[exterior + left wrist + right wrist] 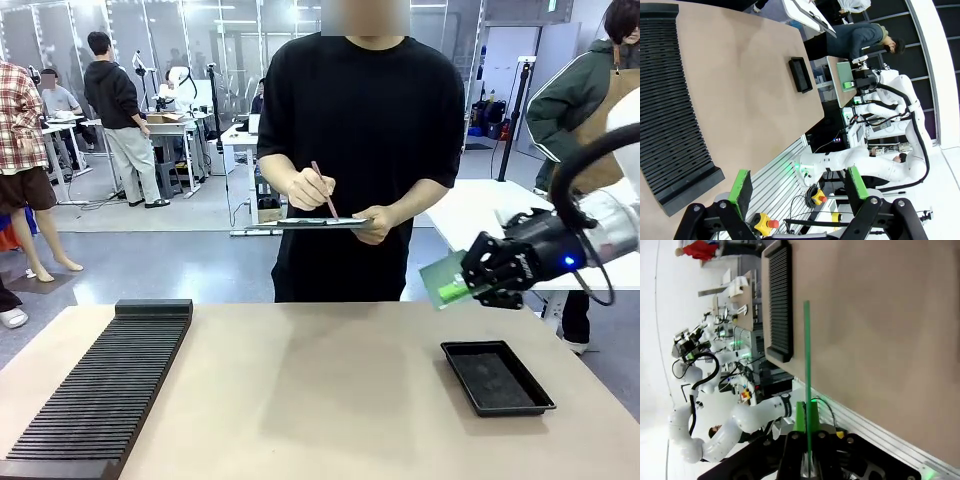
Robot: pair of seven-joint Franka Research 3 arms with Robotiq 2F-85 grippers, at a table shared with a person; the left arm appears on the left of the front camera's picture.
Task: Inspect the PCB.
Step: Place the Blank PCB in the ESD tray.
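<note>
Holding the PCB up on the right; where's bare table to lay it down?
Widest bare stretch: the table between the slotted black rack at left and the black tray at right. The right gripper, shut on the PCB, hangs above the tray area on the right.

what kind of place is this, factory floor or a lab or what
Most likely a robotics lab or test hall, not a production line. The right tool holds up a PCB over a plain table while a person writes on a clipboard; similar workbenches with people stand behind.
</note>
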